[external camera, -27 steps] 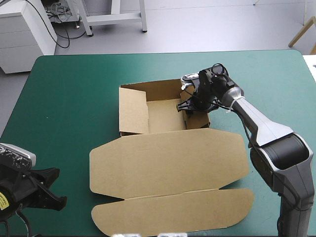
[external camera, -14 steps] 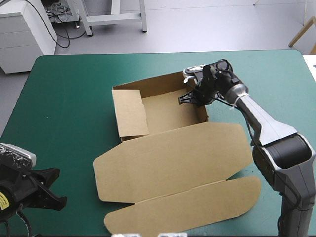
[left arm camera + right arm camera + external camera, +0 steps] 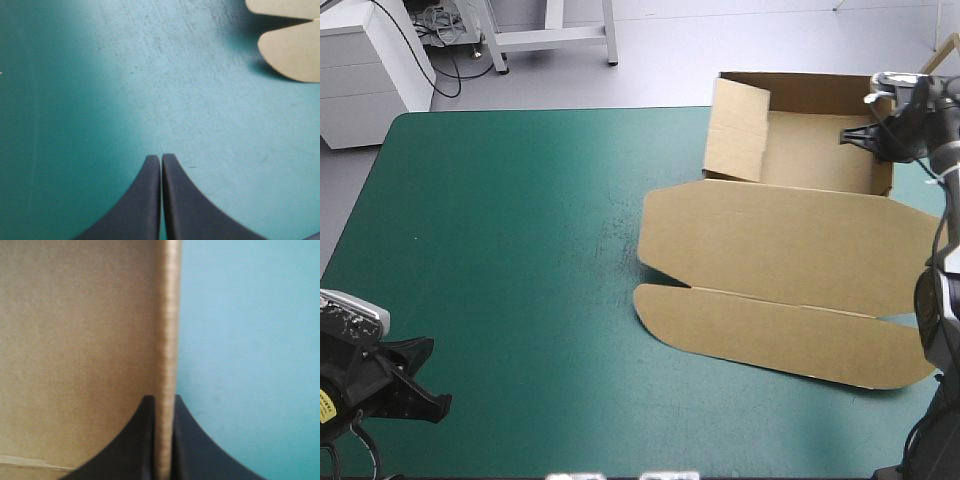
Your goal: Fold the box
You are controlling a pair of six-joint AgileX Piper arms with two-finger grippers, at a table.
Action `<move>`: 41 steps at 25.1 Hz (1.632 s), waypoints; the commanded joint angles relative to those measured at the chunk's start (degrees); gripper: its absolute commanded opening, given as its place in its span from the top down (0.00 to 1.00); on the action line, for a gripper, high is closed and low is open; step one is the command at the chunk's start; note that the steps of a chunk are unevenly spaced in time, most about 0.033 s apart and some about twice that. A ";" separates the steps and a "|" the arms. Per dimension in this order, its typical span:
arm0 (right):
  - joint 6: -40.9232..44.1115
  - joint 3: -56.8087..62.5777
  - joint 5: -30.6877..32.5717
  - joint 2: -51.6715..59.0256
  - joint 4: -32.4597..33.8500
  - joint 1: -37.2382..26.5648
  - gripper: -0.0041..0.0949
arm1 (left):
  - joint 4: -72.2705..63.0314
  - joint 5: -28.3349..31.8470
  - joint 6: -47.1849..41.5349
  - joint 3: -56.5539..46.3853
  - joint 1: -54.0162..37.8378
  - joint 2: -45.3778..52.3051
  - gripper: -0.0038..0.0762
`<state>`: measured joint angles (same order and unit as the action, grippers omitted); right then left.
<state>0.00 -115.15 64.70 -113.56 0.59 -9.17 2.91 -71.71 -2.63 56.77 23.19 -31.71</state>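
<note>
In the high view we see the box (image 3: 790, 240) in the upper right of the frame. It is an open tray with its walls raised. The tray's far wall shows past the table's far edge, and we cannot tell whether that end rests on the table or is lifted. A side flap (image 3: 737, 140) at the tray's left end leans inward. The lid (image 3: 790, 245) lies flat on the teal-green cover (image 3: 520, 250) in front of the tray. Its long end flap (image 3: 780, 335) is spread below it, toward the lower right of the frame.

Our right gripper (image 3: 855, 137) sits at the tray's right wall, near the upper right corner of the frame. In the right wrist view this gripper (image 3: 162, 402) pinches the wall's edge (image 3: 167, 315). The board stands upright between the two black fingers, with the brown inside of the tray on one side and the bare cover (image 3: 250, 340) on the other.

Our left gripper (image 3: 425, 385) is in the lower left corner of the high view, well apart from the box. In the left wrist view its fingers (image 3: 177, 200) are pressed together over the bare cover and hold nothing. Two rounded flap corners (image 3: 295, 50) of the box show far ahead of it and to one side.
</note>
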 commanded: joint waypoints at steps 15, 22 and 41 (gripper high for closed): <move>-0.98 -1.96 -5.21 0.07 -0.59 -15.98 0.86 | 5.45 -0.78 -0.49 1.34 0.13 -0.50 0.96; -1.97 -1.96 -3.10 0.07 -0.59 -15.98 0.21 | 5.36 -0.78 -0.49 1.34 0.13 -0.60 0.96; -12.04 -1.70 4.24 20.40 -15.05 -3.86 0.78 | 7.34 -0.78 -0.49 1.34 0.13 -0.60 0.96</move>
<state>-9.38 -120.33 71.02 -99.17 -13.15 -16.47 8.78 -71.66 -2.67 56.77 23.19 -31.71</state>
